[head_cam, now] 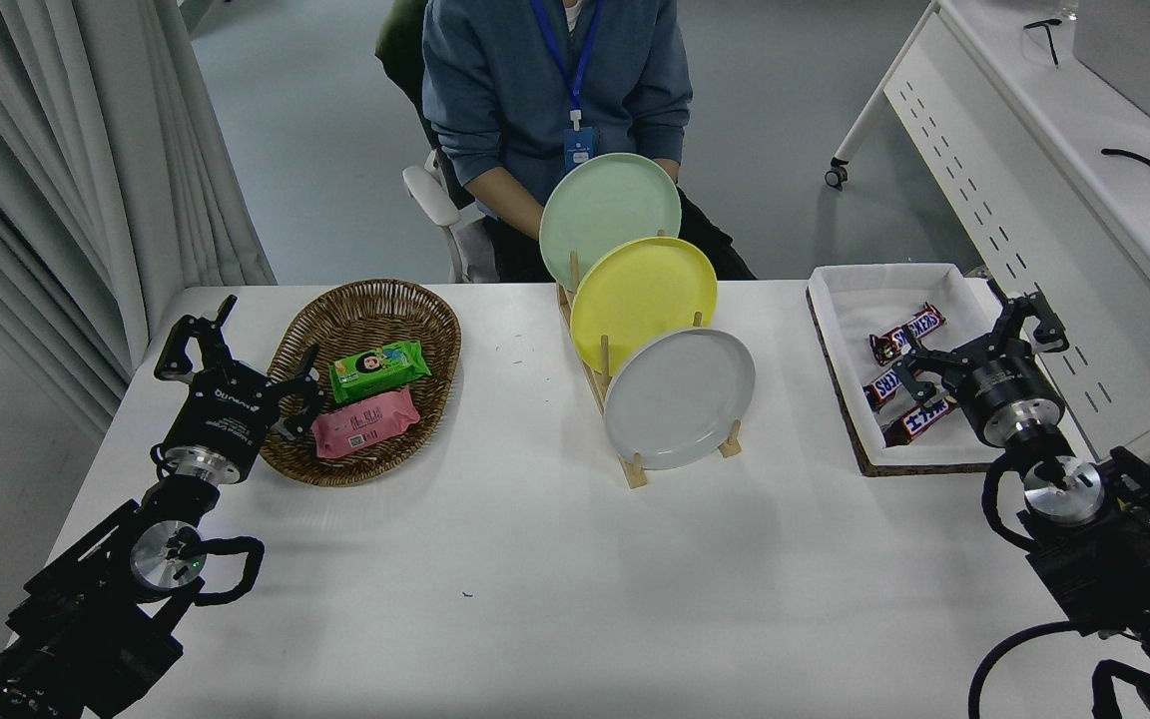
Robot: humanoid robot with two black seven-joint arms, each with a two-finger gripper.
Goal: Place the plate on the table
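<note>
- Over at the table's [535,599] right side, the right gripper [974,345] hovers above a white-lined tray [840,300] of chocolate bars [906,333], fingers spread wide and holding nothing.
- Mid-table, the plate [680,397] stands on edge in the nearest slot of a wooden rack [635,469], leaning back against the yellow plate [643,300], with the pale green plate [610,215] behind that.
- Nothing has hold of the grey one yet, so I'd say reaching for it is the job now.
- Best, I reckon, to come in from the right and pinch the upper right rim, clear of the yellow one.
- Lift it up out of the pegs before swinging away, or the rack may drag along.
- Bare tabletop in front of the rack looks the obvious landing spot.
- Left gripper [236,350] sits parked beside the wicker basket [435,320], fingers apart.
</note>
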